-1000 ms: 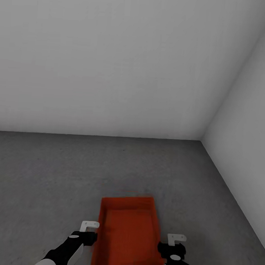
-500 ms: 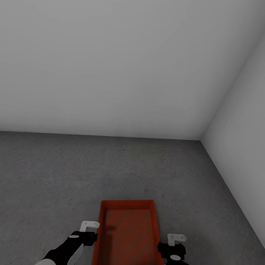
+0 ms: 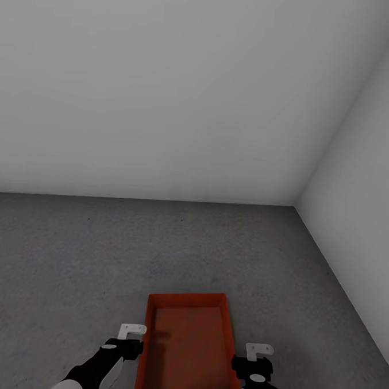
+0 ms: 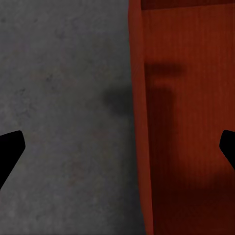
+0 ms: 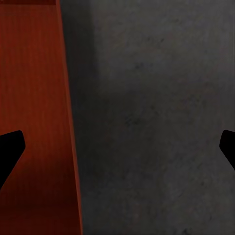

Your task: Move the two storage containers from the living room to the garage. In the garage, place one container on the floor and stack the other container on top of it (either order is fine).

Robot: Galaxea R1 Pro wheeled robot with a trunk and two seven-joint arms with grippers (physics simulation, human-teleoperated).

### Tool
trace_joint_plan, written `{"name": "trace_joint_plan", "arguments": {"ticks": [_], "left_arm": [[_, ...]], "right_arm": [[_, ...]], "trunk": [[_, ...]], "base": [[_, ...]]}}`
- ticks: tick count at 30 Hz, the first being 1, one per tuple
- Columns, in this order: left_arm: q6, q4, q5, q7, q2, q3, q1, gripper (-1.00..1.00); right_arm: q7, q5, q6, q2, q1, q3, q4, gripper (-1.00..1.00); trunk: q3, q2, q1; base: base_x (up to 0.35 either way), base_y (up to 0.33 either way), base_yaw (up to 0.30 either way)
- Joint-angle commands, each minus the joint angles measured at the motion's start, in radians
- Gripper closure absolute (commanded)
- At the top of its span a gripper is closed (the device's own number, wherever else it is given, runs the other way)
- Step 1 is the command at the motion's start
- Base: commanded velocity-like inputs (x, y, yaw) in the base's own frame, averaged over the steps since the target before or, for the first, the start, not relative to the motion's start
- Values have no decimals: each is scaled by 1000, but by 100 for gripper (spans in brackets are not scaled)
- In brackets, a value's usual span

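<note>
- The garage is bare around me: plain grey-white walls (image 3: pixel 165 100) meet in a corner off to the right of the container, and the floor (image 3: pixel 70 250) is dark grey, matte and slightly mottled.
- One red-orange storage container (image 3: pixel 186 349) sits on that floor straight in front of me, open top up, its long side running away from me toward the far wall.
- The container's near end is cut off by the lower edge of the head view, so I cannot tell how far back it reaches.
- The container's inside is bare, with a soft shadow across its bottom near the left wall.
- My left gripper (image 4: pixel 117 147) hangs over the container's left wall: its jaws are spread wide, one dark fingertip (image 4: pixel 10 152) over the grey floor outside the container, the other over the red bottom inside it.
- The left wall of the container runs between those two fingertips, and neither touches it.
- My right gripper (image 5: pixel 117 147) straddles the container's right wall the same way, jaws wide apart, one fingertip over the red inside and the other over the floor outside.
- Neither of my grippers holds anything.
- In the head view both black wrists sit close beside the container, one on each long side, near its closer half.
</note>
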Motion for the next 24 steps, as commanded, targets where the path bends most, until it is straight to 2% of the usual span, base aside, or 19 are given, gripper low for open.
{"name": "trace_joint_plan", "arguments": {"ticks": [1,12,17,24], "left_arm": [[6,-2,5,6,0,-7,0,-100],[7,-3,5,5,2,-7,0,-100],[46,-5,5,5,1,-5,0,-100],[53,-5,5,5,2,-5,0,-100]], "right_arm": [[-4,-10,-3,0,0,8,-1,-100],[-6,-10,-9,0,0,8,-1,-100],[-6,-10,-11,0,0,8,-1,-100],[-6,-10,-12,0,0,8,-2,-100]], "trunk": [[-1,0,0],[-1,0,0],[-1,0,0],[-1,0,0]], "base": [[0,0,0],[-14,0,0],[-286,0,0],[-340,0,0]]}}
